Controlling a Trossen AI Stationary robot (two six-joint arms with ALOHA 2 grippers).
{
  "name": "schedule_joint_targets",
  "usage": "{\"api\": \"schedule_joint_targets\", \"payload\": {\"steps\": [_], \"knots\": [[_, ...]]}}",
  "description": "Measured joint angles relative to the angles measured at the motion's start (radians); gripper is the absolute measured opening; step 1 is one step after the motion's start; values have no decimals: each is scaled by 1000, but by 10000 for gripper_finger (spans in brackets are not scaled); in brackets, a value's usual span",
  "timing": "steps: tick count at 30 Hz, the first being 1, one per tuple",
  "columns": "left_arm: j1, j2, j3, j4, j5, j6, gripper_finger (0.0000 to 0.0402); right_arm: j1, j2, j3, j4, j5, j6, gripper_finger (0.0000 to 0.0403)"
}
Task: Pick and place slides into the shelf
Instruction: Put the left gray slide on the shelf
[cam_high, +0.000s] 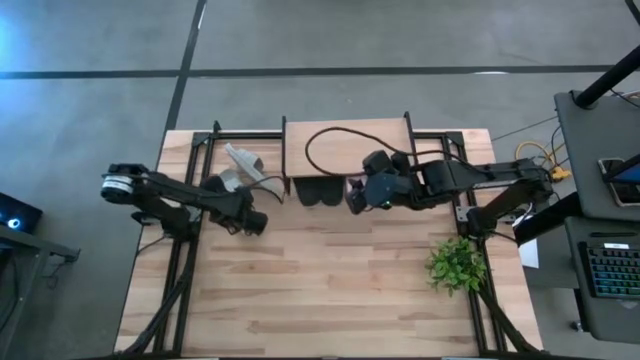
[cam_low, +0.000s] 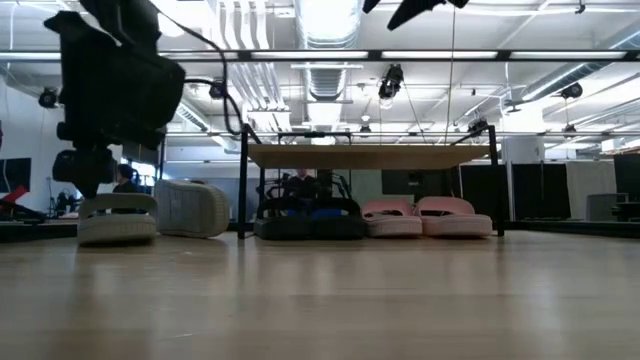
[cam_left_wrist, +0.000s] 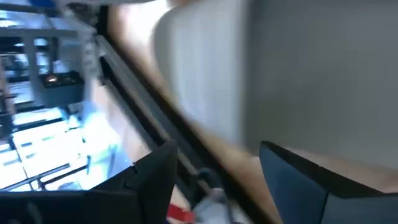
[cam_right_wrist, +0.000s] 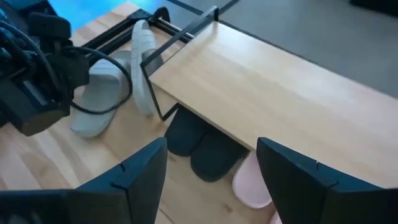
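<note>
Light wood top: the shelf (cam_right_wrist: 267, 87) stands at the far edge of the table (cam_high: 330, 290), its plank raised on thin black legs.
Under the shelf: two black slides (cam_right_wrist: 202, 146) side by side, toes outward, and two pink slides (cam_low: 425, 215) just beside them (in the right wrist view only part of each pink slide shows).
Still outside: two grey slides by the shelf's left legs, one flat grey slide (cam_right_wrist: 99, 102) on the table, the other grey slide (cam_right_wrist: 142, 62) tipped up on its side against the leg.
Left claw (cam_high: 252, 222): near the flat grey slide; fingers spread with nothing between them.
Right claw (cam_high: 352, 196): in front of the shelf over the pink pair, fingers wide apart, empty.
Risk, the tilted slide: a nudge from the left arm could knock it flat or push it off the table's far edge, since it only leans there.
Risk, the gap: the low space looks nearly full across its width, so pushing a grey slide in could shove the black pair sideways.
Risk, the legs: the left claw works close to the thin metal leg and might catch it and shift the whole shelf.
Risk, the arms: both work near the shelf's front, so they may crowd each other.
</note>
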Motion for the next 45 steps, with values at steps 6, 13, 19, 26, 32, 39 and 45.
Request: {"api": "schedule_joint_targets", "payload": {"steps": [6,13,19,26,32,39,45], "knots": [[66,-115,-43,66,-39,53,190,-11,17,-7,19,0,59,238],[151,-115,-51,152,-41,162,165,-18,27,-10,23,-8,69,238],[210,-42,-58,178,-2,204,143,-18,29,-10,21,-8,56,238],[230,53,-59,203,5,232,101,-18,29,-10,18,-8,26,238],[231,47,-55,204,5,232,15,-18,29,-10,14,-8,-6,238],[218,-134,40,57,45,158,2,-18,25,-10,16,-8,-9,237],[116,-300,211,-18,21,197,1,-18,15,-10,18,1,-21,237]]}}
